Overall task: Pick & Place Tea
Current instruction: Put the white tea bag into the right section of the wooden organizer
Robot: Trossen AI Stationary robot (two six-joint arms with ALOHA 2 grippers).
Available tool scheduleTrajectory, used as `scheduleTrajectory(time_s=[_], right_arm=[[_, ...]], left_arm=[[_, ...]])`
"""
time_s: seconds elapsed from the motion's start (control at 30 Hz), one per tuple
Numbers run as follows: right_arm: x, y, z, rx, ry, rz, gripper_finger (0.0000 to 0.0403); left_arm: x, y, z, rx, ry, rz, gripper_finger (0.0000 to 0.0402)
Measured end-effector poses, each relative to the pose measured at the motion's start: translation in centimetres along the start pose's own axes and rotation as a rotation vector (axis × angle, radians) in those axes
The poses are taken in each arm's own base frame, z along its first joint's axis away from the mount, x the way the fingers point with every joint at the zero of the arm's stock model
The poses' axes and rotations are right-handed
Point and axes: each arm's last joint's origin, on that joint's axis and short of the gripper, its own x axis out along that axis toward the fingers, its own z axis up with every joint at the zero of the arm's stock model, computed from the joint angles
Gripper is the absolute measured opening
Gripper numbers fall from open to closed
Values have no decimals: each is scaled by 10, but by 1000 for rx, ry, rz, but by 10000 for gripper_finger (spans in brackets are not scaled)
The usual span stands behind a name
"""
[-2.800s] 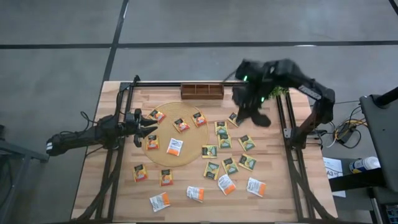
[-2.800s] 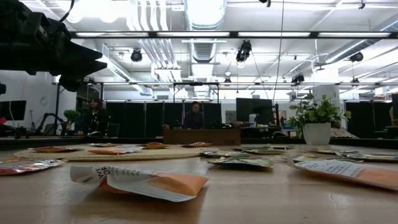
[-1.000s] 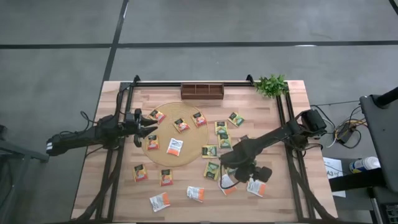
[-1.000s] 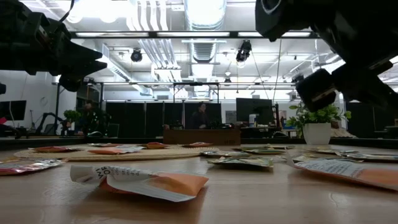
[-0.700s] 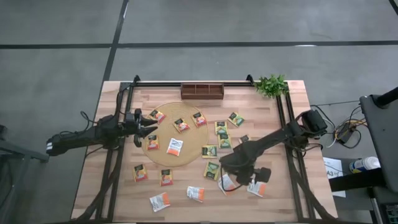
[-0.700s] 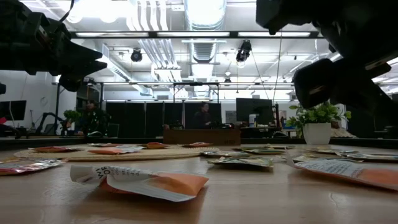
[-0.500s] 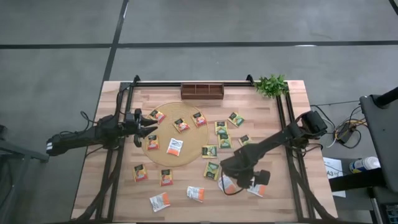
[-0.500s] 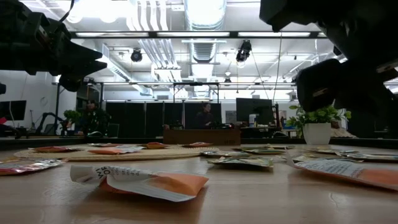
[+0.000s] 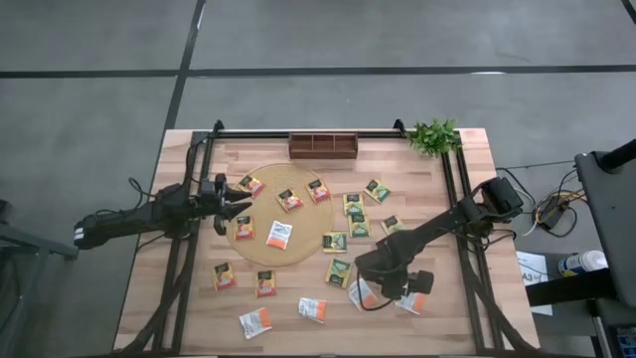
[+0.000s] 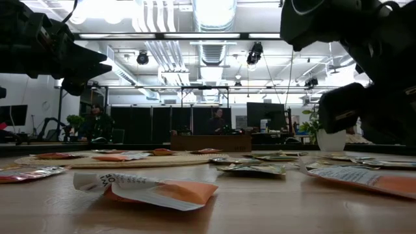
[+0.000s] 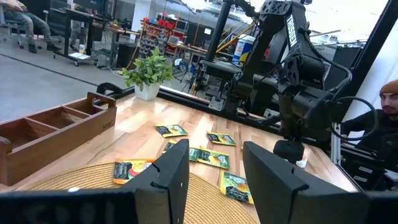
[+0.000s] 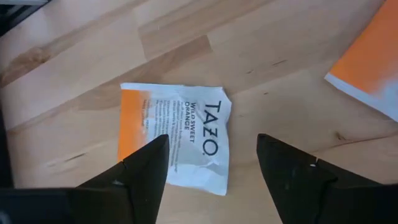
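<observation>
Several tea sachets lie flat on the round tan mat [image 9: 301, 237] and on the wooden table around it. My right gripper [image 12: 211, 171] hangs open above a white-and-orange tea sachet [image 12: 177, 140] near the table's front right [image 9: 359, 293]. Its fingers point down and stand one over the sachet and one beside it, without touching it. My left gripper [image 9: 245, 205] waits open over the mat's left edge, with nothing between its fingers [image 11: 214, 180]. The brown wooden tray [image 9: 323, 146] stands at the far edge.
A second white-and-orange sachet [image 9: 410, 301] lies just left of my right gripper, and green sachets [image 9: 356, 221] lie beyond it. A potted plant [image 9: 433, 135] stands at the far right corner. Black rails [image 9: 467, 249] run along both table sides. People sit in the room behind.
My right gripper has gone a long way toward the table's near edge and down, to above the white-and-orange sachet. The sachets have stayed where they were.
</observation>
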Motion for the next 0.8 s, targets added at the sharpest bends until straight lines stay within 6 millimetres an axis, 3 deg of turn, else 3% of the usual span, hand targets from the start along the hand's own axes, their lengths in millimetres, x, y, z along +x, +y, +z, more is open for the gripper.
scheduleTrajectory(time_s=[0.8], right_arm=[[10,5,-3,55,0,2,237]], left_arm=[[0,0,0,0,0,0,145]])
